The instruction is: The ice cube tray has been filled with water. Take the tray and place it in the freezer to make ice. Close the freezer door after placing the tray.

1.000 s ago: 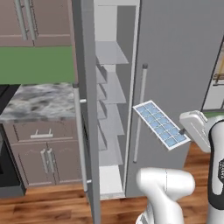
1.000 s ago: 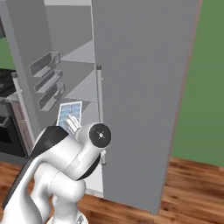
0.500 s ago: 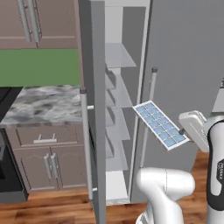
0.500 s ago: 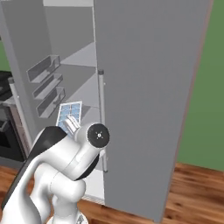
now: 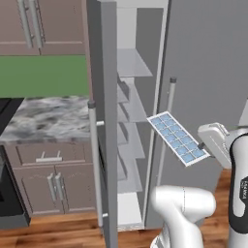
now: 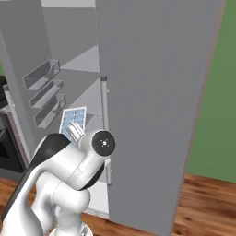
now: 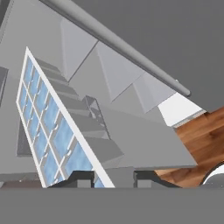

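- Since the earlier pictures both base views have shifted as a whole toward the fridge, so the camera has moved; the ice cube tray [image 5: 178,138] keeps its place relative to the arm and now sits nearer the open freezer [image 5: 130,126].
- At the left of the left base view are brown wooden cabinets [image 5: 42,179] and a marbled tabletop [image 5: 46,117].
- Next comes the freezer door [image 5: 104,121], swung open and seen almost edge-on, with its long bar handle [image 5: 93,160] facing the camera.
- Behind it the freezer's pale shelves [image 5: 131,65] are stacked one above another.
- In front of the closed wider door [image 5: 208,77], the tray is held in the air, just right of the freezer opening and outside it.
- Its long axis runs from the tool [image 5: 203,148] up and left toward the shelves; the free short end points at the opening, and the blue water [image 5: 175,137] cells face up.
- The tool is clamped on the tray's near short end.
- No readable writing shows on fridge or tray.
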{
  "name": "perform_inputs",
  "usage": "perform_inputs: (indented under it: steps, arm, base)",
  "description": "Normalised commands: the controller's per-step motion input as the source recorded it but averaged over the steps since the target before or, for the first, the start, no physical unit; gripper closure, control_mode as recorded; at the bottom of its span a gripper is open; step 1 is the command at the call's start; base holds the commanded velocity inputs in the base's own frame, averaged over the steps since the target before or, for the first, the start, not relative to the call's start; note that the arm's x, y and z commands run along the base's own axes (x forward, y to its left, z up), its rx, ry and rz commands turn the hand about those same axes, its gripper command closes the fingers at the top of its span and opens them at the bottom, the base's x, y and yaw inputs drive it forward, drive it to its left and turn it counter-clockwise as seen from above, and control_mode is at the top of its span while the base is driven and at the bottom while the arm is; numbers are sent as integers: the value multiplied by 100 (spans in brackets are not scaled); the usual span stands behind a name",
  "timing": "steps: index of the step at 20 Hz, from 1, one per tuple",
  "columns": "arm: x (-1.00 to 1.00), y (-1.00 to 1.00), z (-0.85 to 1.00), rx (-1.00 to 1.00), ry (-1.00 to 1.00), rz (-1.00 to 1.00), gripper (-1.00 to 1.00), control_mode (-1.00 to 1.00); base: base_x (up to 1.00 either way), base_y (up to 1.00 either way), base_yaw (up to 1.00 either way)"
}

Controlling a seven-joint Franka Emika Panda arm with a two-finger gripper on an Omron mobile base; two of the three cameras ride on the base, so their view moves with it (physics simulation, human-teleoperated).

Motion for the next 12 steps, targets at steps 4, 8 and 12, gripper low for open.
perform_inputs:
  steps: [4,8,12]
  arm:
    - [0,0,0,0,0,0,100,100]
    - [0,0,0,0,0,0,100,100]
    - [0,0,0,0,0,0,100,100]
  base:
    - [40,10,0]
    - [47,8,0]
    - [43,18,0]
